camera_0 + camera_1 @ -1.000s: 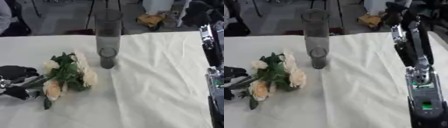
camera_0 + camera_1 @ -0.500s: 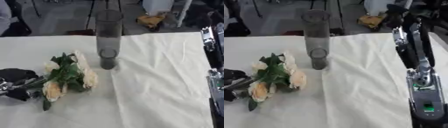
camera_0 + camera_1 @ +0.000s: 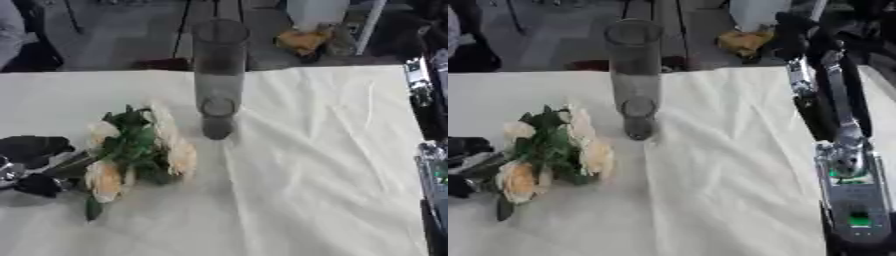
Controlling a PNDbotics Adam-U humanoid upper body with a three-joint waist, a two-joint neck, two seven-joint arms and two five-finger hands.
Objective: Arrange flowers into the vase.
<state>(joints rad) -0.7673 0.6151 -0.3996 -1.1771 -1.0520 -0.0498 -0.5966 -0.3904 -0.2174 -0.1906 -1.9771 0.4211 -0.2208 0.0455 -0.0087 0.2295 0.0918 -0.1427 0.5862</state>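
Flowers (image 3: 136, 150) first, nearest me at the table's left: a small bunch of cream and peach blooms with green leaves, lying on the white cloth (image 3: 306, 165), stems pointing out toward the left edge. My left hand (image 3: 31, 167) is right there on those stems, dark fingers curled round them, so I call that a grip on the bunch. Compared with a second ago the bunch looks barely shifted; it sat in much the same spot on the cloth, and the hand was already at the stems. The whole picture has slid a touch, which I put down to the head moving. So my read: the grasp is made and the lift has not begun.

Right arm (image 3: 837, 130) runs down the right side of the view, well away from everything; its hand is showing, held up with its fingers mostly open.

Further back, the vase (image 3: 218, 75): a tall, clear cylinder, upright, standing on the cloth just beyond and to the right of the blooms. Nothing in it yet. The stems point away from it, so I judge the bunch must be raised and turned stems-down before going over that narrow mouth.
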